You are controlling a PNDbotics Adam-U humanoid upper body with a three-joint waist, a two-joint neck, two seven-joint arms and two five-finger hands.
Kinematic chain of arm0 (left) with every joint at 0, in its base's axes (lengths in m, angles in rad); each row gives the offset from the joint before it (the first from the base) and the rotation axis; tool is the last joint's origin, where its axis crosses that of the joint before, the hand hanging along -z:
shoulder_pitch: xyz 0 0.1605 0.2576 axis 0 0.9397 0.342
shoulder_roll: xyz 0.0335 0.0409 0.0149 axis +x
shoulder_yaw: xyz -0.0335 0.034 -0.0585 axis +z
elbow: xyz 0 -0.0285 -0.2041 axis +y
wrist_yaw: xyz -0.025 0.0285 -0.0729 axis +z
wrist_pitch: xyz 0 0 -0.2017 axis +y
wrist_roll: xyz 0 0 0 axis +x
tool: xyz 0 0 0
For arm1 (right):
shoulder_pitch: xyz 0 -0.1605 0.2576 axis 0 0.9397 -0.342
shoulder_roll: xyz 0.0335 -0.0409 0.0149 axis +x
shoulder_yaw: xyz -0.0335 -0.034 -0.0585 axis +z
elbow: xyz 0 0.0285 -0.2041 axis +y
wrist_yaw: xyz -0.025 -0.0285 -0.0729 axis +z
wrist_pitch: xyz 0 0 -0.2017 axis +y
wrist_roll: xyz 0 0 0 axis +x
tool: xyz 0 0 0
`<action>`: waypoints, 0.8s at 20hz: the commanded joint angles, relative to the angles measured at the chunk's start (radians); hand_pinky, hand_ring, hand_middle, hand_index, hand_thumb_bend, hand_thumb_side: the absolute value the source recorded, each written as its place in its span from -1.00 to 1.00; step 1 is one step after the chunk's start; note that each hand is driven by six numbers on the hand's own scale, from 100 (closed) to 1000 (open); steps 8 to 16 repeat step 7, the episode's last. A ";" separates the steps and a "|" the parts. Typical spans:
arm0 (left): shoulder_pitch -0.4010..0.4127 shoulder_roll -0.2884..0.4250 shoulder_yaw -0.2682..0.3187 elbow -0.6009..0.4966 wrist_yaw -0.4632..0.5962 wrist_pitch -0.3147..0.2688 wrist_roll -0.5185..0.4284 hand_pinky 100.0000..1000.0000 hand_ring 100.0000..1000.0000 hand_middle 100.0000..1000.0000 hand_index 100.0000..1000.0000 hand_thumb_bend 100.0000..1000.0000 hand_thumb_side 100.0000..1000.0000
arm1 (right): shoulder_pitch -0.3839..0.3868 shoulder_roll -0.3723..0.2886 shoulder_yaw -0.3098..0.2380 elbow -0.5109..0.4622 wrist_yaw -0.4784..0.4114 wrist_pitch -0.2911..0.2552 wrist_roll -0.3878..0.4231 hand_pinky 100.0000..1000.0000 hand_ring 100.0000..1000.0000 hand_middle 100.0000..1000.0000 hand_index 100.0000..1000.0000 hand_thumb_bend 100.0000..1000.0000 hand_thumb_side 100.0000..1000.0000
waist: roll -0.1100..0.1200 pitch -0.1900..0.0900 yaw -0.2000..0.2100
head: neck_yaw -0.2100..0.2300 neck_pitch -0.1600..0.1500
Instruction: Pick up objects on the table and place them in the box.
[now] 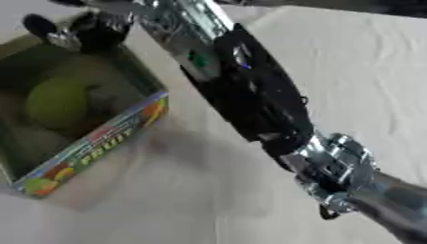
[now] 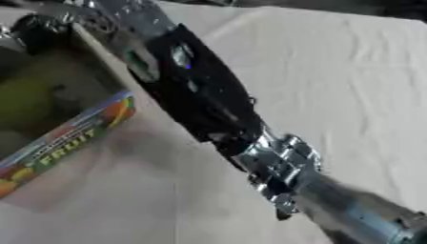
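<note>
Green round fruit point(image 1: 56, 102) lies in my box point(image 1: 92, 145); right hand point(image 1: 87, 28) above it, grip wide open.

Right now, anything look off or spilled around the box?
Nothing stands out. The box sits upright on the white table with a green fruit inside, nothing spilled beside it. The right robot hand is over the box's far edge; its fingers are wide open.
</note>
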 commanded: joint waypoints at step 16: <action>0.023 0.032 0.026 -0.015 -0.007 0.013 0.029 0.12 0.22 0.13 0.42 -1.00 -0.39 | 0.053 -0.361 -0.138 -0.133 -0.540 0.109 -0.155 0.73 0.60 0.54 0.75 -1.00 -0.39 | 0.021 -0.032 -0.042 | 0.106 -0.005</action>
